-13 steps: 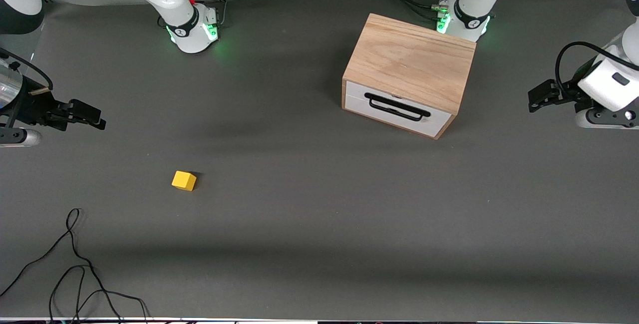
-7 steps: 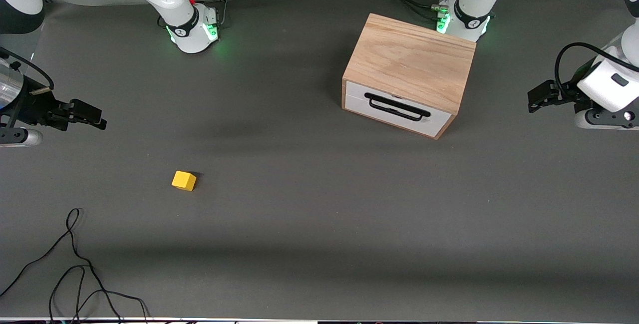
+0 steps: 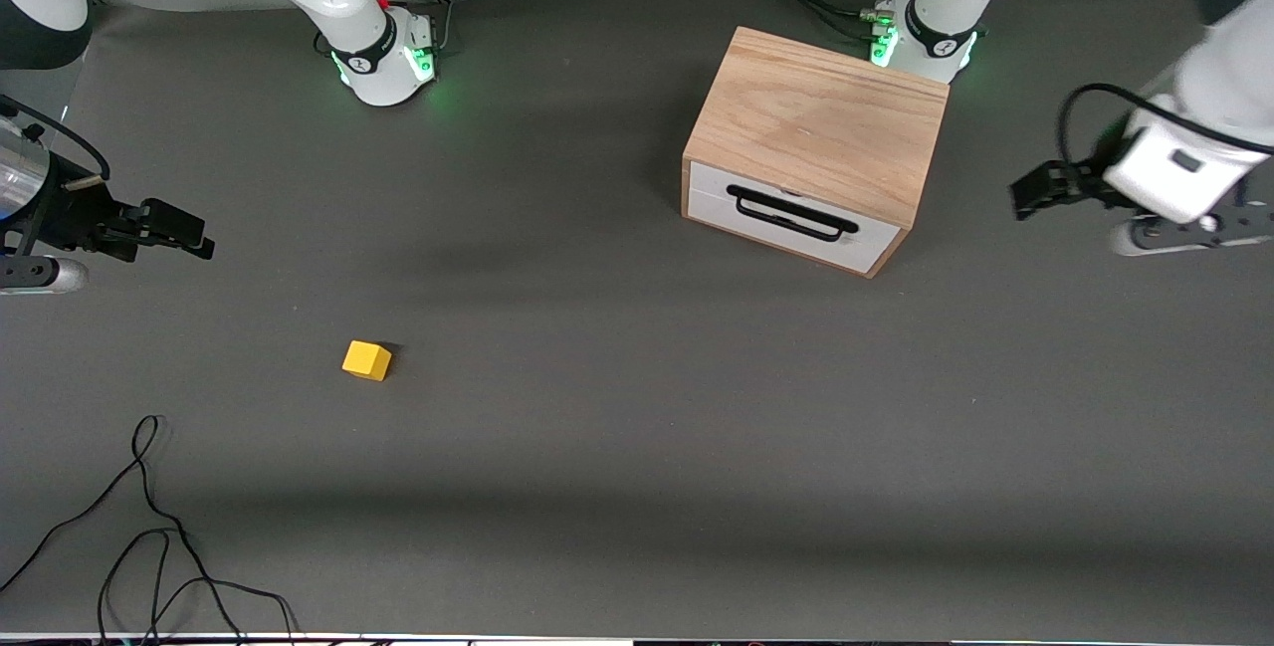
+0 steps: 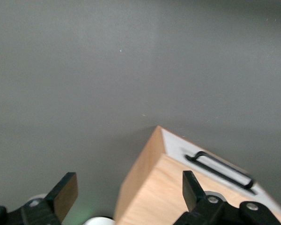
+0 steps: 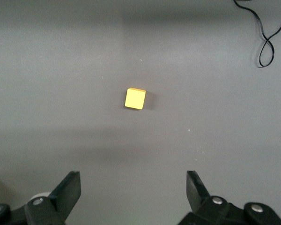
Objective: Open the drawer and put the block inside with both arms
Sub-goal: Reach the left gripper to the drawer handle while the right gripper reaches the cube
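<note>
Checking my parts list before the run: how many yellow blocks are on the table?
1. The yellow block lies on the bare table toward the right arm's end, nearer the front camera than the wooden box. The closed drawer could hide others.

Looked like pale grained wood on the box (image 3: 821,113), smooth white drawer (image 3: 791,218) front, matt grey table (image 3: 637,407).

The drawer (image 3: 793,216), white-fronted with a black bar handle, sat closed in its light oak box toward the left arm's end. The small yellow block (image 3: 366,360) lay well apart, nearer the front camera, toward the right arm's end.
</note>
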Controlling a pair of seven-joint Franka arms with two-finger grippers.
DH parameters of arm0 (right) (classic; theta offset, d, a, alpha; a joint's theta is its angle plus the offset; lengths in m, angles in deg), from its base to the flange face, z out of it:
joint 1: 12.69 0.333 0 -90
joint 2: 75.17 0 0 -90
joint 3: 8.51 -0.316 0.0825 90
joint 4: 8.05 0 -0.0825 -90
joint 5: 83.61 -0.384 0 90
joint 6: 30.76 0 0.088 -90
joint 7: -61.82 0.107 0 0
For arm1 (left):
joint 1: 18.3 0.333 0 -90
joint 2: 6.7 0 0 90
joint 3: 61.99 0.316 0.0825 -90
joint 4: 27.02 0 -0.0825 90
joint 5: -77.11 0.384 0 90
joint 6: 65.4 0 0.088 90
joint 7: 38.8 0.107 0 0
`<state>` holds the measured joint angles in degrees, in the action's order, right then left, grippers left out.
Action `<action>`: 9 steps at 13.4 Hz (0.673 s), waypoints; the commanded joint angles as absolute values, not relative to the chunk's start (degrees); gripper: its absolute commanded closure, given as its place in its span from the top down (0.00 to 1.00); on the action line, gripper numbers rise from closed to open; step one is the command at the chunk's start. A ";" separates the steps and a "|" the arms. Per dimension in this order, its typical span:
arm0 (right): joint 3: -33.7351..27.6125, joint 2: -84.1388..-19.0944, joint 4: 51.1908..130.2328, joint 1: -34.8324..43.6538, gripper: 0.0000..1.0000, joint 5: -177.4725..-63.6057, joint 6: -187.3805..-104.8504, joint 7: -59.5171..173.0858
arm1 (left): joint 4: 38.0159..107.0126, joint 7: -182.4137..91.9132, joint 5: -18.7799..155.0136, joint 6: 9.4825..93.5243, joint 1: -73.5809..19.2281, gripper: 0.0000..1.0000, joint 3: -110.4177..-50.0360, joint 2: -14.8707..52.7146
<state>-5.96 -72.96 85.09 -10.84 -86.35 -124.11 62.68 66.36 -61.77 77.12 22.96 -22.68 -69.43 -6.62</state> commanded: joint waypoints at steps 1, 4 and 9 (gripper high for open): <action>-5.96 -72.53 84.24 -10.67 1.00 -86.59 -123.75 62.70 | 65.00 -77.41 76.93 20.66 -23.49 1.00 -74.89 -6.44; -6.05 -72.44 84.24 -10.67 1.00 -86.59 -123.75 62.52 | 64.82 -97.53 76.85 21.00 -23.66 1.00 -83.23 -6.09; -5.96 -71.30 85.11 -10.67 1.00 -86.51 -123.75 62.25 | 63.68 -125.42 77.72 22.66 -24.80 1.00 -94.15 -2.92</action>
